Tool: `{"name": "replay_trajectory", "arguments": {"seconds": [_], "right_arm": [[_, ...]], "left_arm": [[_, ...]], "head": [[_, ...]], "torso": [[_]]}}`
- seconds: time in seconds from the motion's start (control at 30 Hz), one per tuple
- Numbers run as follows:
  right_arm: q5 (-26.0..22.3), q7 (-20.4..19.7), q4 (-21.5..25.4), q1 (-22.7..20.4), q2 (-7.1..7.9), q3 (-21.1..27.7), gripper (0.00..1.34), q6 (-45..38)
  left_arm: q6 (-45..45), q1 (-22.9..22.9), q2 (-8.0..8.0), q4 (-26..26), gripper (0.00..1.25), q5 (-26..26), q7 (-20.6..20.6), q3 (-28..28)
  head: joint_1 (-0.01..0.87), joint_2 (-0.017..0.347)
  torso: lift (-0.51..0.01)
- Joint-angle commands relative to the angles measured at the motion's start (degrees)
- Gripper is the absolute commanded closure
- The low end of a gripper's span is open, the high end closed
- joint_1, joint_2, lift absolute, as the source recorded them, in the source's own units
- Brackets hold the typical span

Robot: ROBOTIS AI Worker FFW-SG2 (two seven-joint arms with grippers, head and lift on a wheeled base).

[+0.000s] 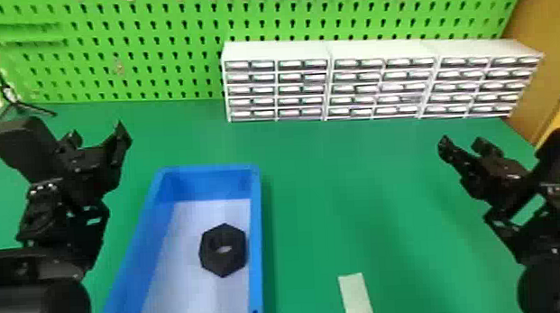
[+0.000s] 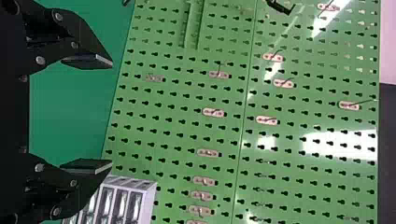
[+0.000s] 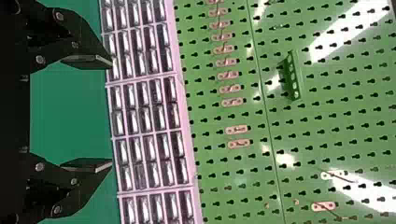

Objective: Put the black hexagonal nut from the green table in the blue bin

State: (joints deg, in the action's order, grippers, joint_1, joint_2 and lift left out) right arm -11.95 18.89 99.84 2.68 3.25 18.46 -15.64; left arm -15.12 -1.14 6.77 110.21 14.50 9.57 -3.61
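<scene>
The nut (image 1: 225,263) is sitting in the bin (image 1: 256,240). The left gripper (image 2: 112,115) and right gripper (image 3: 112,114) are gaping wide, empty. If the left one is swinging low, it could be bumping the bin.

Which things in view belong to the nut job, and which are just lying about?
Job:
black hexagonal nut, inside the blue bin
green table
left gripper and right gripper, both open

Just there:
white drawer cabinets
green pegboard
pale strip on the table

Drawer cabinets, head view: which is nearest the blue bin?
The leftmost cabinet; the middle cabinet and rightmost cabinet stand farther right, away from the blue bin.
</scene>
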Motion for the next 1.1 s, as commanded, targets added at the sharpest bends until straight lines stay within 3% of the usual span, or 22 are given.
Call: {"name": "replay_trajectory", "arguments": {"seconds": [0.0, 1.07], "right_arm": [[0.0, 0.0, 0.0, 0.05, 0.0, -0.01, 0.51, 0.0], [0.0, 0.0, 0.0, 0.13, 0.09, -0.45, 0.51, -0.35]], "left_arm": [[0.0, 0.0, 0.0, 0.01, 0.49, 0.0, 0.01, 0.01], [0.0, 0.09, 0.0, 0.01, 0.49, 0.09, 0.01, -0.08]], "head": [[0.692, 0.008], [0.692, 0.008]], "torso": [[-0.097], [-0.097]]}}
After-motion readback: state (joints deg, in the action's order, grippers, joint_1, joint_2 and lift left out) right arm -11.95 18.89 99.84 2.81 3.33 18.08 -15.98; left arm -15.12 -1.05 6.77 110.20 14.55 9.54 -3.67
